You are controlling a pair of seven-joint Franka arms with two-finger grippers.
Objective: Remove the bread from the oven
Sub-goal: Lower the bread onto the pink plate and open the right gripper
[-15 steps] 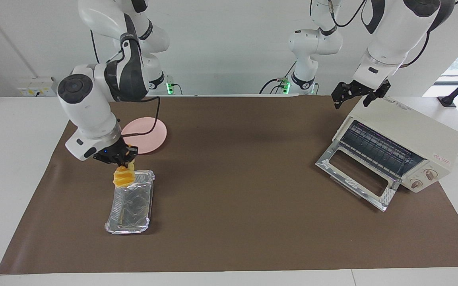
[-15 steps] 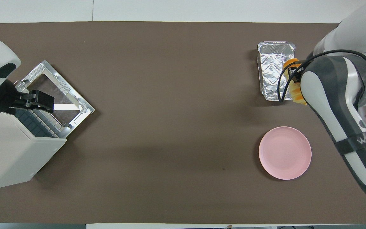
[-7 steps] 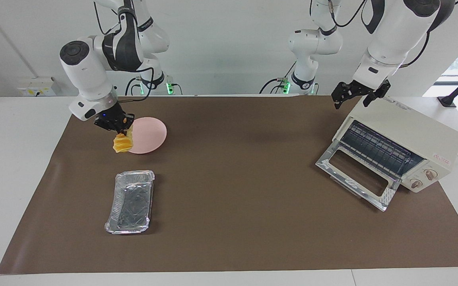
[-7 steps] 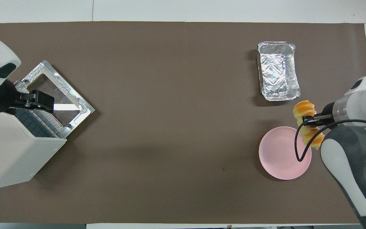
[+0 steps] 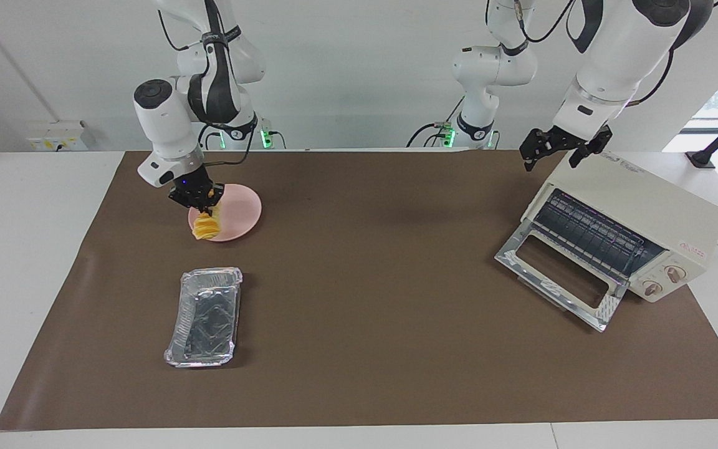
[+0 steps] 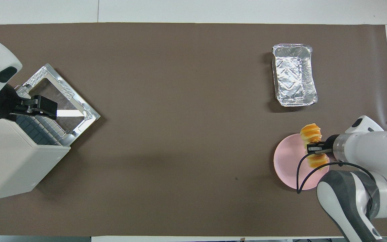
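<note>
The brown mat (image 5: 396, 262) over the table looks matt and smooth, like paper or thin vinyl. The foil tray (image 5: 204, 316) is crinkled, shiny aluminium. The pink plate (image 5: 237, 212) seems smooth, dull plastic. The oven (image 5: 639, 215) has a cream, satin painted shell; its open door (image 5: 558, 274) is glass framed in bright embossed metal. The bread (image 5: 205, 228) looks ridged and faintly glossy.
</note>
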